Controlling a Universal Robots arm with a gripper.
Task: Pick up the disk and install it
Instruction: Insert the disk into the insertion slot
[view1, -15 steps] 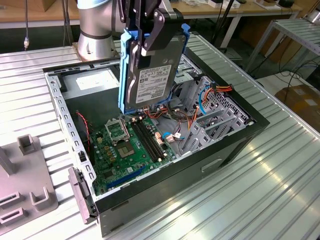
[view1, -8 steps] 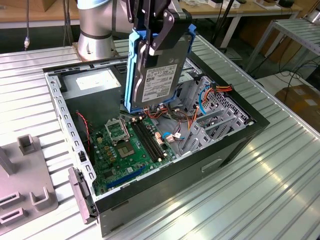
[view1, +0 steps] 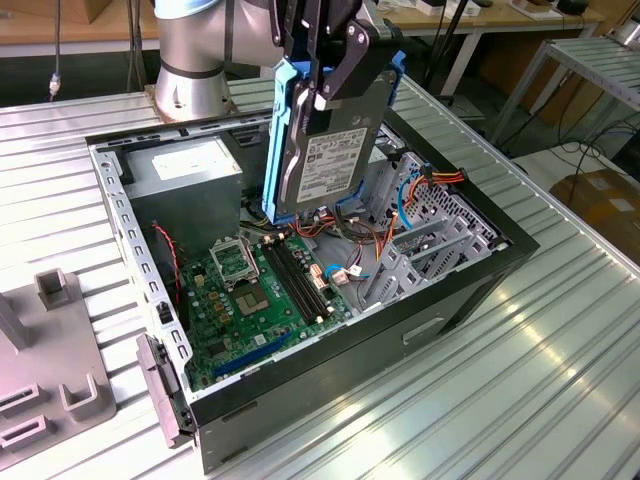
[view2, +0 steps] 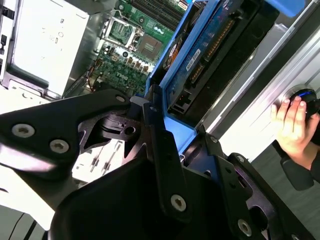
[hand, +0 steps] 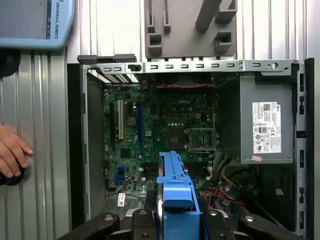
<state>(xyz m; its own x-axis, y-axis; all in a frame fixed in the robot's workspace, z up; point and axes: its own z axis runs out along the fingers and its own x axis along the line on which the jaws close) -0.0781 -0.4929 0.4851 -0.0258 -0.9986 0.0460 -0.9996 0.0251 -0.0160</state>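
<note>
The disk (view1: 335, 155), a dark drive with a white label in a blue carrier, hangs upright above the open computer case (view1: 470, 285). My gripper (view1: 335, 75) is shut on its upper edge, black fingers clamping the blue frame. In the first wrist view the carrier's blue edge (hand: 176, 187) sits between my fingers, over the green motherboard (hand: 160, 130). The second wrist view has the disk's underside (view2: 210, 55) with its blue circuit board extending from my fingers (view2: 160, 145). Below the disk, at the case's right side in the exterior view, stands a grey metal drive cage (view1: 430, 235).
A grey power supply box (view1: 190, 175) with a white sticker fills the case's far corner. Loose coloured cables (view1: 345, 235) lie beneath the disk. A grey fixture (view1: 50, 350) rests on the slatted table at the exterior view's left. A person's hand (hand: 11, 152) rests on the table beside the case.
</note>
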